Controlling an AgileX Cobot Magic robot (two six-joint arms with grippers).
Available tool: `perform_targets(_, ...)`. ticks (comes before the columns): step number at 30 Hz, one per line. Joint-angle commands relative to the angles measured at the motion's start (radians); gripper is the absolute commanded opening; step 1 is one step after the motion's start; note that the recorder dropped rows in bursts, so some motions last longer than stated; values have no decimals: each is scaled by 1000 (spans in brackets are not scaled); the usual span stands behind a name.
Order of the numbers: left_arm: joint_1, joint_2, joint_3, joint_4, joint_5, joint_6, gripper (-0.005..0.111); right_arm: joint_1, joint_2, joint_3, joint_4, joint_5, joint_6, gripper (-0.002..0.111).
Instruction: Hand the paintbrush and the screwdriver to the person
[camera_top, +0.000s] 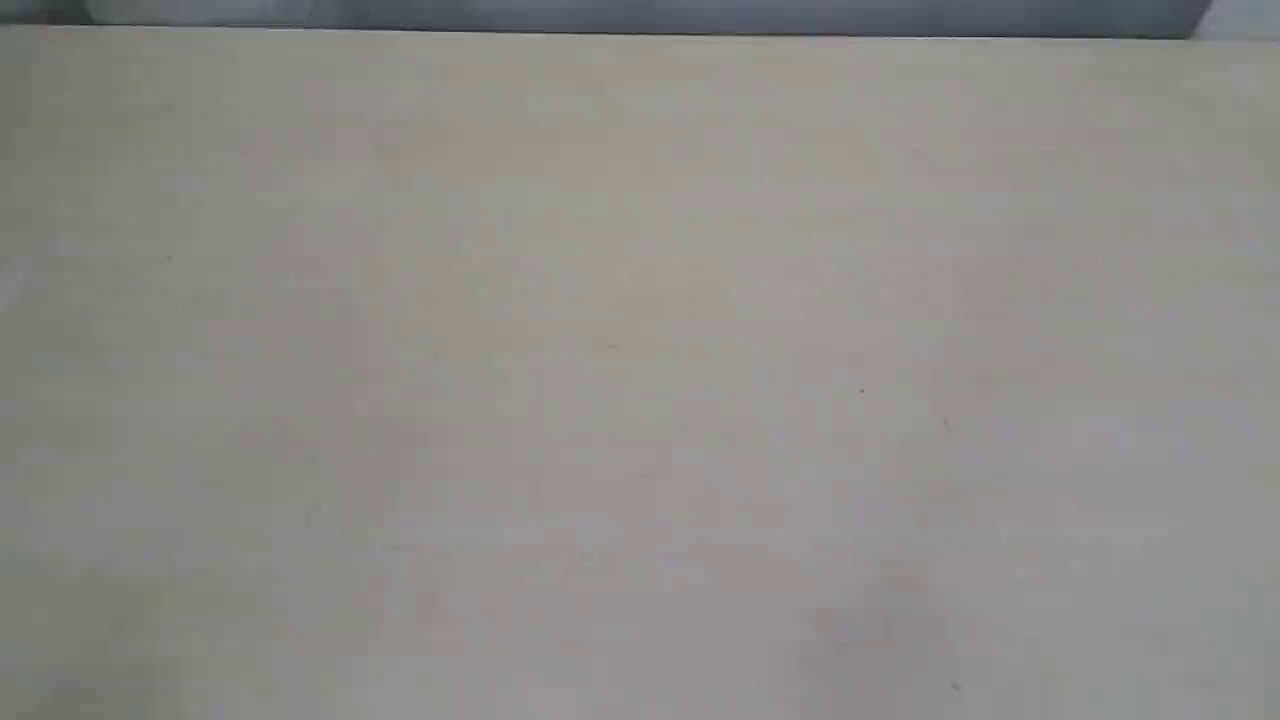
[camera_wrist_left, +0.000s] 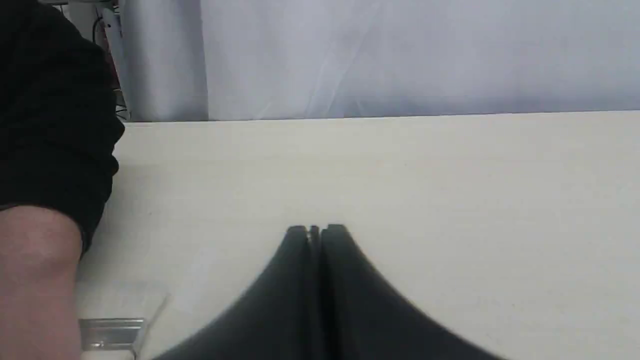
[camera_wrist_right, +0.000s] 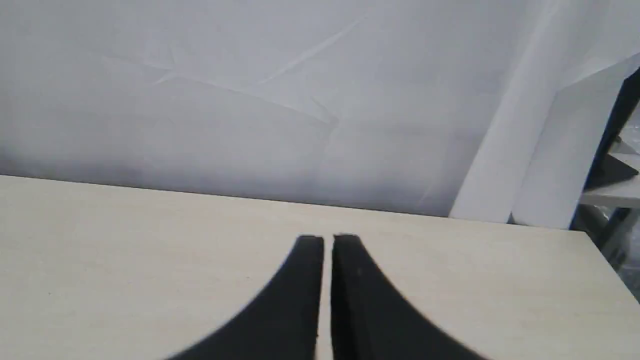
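Neither paintbrush nor screwdriver is showing, and the left gripper (camera_wrist_left: 316, 229), closed and empty, is hovering nearer the person's forearm (camera_wrist_left: 35, 270) than the right gripper (camera_wrist_right: 327, 239), empty and all but closed.

One table (camera_top: 640, 400). Two grippers: left gripper (camera_wrist_left: 316, 231), right gripper (camera_wrist_right: 327, 240). One forearm (camera_wrist_left: 35, 280), bare, with one dark sleeve (camera_wrist_left: 50, 100). One shiny metal strip (camera_wrist_left: 110, 332), kind unclear. One white curtain (camera_wrist_left: 400, 55) behind the table
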Motion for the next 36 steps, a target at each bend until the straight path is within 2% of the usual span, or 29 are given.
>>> perform_targets(1,-5,-2,2,-4,-6,-2,0,-30,-14,124,6,-209,8,5)
perform_targets(4,-5,-2,2,-4,-6,-2,0,-57,-44,231,0,-361,8,5)
perform_targets(7,-5,-2,2,0,-8,-2,0,-89,-91,315,-2,-436,8,5)
perform_targets(16,-5,-2,2,0,-8,-2,0,-106,-233,428,-5,-422,8,5)
perform_targets(23,-5,-2,2,0,-8,-2,0,-106,-353,545,138,-422,8,5)
perform_targets(29,-5,-2,2,0,-8,-2,0,-106,-423,643,156,-422,8,5)
perform_targets(36,-5,-2,2,-4,-4,-2,0,-106,-492,651,158,-385,52,5)
